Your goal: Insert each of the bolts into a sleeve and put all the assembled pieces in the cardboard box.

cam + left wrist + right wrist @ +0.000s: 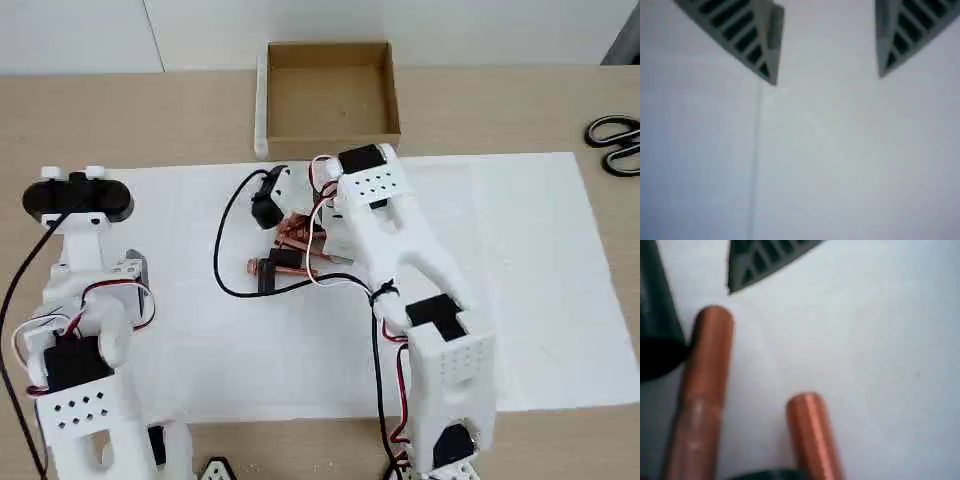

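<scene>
Right arm at the bolt pile, left arm off to the side.
Left gripper [827, 75] hangs over the white sheet [840, 165], tips spread wide with nothing between them. Right gripper [270, 208] sits just beside the copper bolts [293, 234] heaped mid-sheet, short of the cardboard box [330, 100] (spread or closed: cannot tell). Two bolts lie loose on the sheet in its wrist view. Scissors [615, 142] lie at the table's edge.

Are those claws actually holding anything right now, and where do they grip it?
The left gripper is open over the white sheet, holding nothing. The right gripper hangs over the copper bolts; whether it grips one cannot be told.
</scene>
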Action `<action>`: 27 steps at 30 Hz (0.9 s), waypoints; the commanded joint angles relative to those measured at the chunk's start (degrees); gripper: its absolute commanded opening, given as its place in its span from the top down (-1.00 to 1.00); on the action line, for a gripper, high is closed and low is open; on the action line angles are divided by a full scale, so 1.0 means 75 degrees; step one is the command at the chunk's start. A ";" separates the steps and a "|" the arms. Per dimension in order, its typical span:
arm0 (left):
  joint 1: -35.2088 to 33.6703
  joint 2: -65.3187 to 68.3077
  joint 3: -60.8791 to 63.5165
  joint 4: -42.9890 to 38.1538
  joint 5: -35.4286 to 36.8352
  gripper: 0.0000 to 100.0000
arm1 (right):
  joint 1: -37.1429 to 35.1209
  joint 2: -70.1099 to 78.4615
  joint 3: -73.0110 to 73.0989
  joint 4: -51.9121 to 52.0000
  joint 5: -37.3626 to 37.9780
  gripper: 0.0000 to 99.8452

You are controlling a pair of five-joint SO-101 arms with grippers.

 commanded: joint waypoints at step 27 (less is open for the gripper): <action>-0.0012 0.0000 -0.0182 0.0023 0.0070 0.75 | 0.0053 0.0639 -0.0399 -0.0264 0.0000 0.80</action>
